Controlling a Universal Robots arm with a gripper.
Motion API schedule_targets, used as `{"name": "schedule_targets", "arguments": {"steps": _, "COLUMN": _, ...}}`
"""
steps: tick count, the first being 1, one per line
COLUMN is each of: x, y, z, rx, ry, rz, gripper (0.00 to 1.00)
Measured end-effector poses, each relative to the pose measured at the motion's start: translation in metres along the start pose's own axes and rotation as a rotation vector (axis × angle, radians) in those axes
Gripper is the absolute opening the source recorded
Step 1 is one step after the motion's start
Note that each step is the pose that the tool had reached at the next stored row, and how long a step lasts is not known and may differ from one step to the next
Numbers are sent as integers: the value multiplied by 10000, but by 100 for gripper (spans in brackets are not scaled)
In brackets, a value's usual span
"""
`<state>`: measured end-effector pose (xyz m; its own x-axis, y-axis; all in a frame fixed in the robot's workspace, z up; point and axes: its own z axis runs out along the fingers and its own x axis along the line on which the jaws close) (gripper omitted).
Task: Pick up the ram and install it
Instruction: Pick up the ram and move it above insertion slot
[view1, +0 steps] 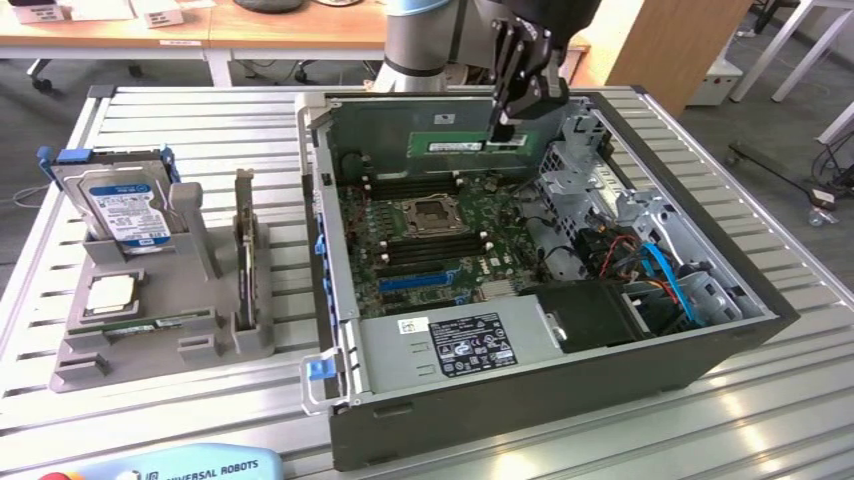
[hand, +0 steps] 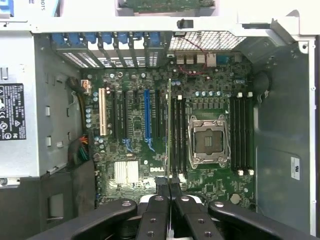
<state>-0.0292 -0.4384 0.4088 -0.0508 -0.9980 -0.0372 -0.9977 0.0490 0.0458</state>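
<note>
My gripper (view1: 506, 128) hangs over the far part of the open computer case (view1: 747, 300), shut on the ram (view1: 461, 144). The ram is a long green stick with a pale label, held level above the motherboard (view1: 441, 240). In the wrist view the ram (hand: 169, 130) shows edge-on as a thin line running out from between the black fingers (hand: 159, 212). There it lies over the dark memory slots (hand: 178, 135) beside the empty CPU socket (hand: 208, 140). More memory slots (hand: 242, 132) sit on the socket's other side.
On the exterior view's left a grey holder (view1: 200, 350) carries a hard drive (view1: 127, 205), a CPU chip (view1: 110, 292), an upright dark expansion card (view1: 244, 250) and another green stick (view1: 154, 323). Inside the case are a power supply (view1: 461, 345), cables (view1: 667, 275) and drive bays.
</note>
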Motion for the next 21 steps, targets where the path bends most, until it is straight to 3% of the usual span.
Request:
{"name": "schedule_targets", "arguments": {"steps": 4, "x": -67, "y": 3, "z": 4, "rx": 0, "ry": 1, "rz": 1, "gripper": 11}}
{"name": "schedule_targets", "arguments": {"steps": 11, "x": -72, "y": 3, "z": 14, "rx": 0, "ry": -2, "rz": 0, "gripper": 11}}
{"name": "schedule_targets", "arguments": {"steps": 21, "x": -65, "y": -5, "z": 185, "rx": 5, "ry": 0, "rz": 0, "gripper": 11}}
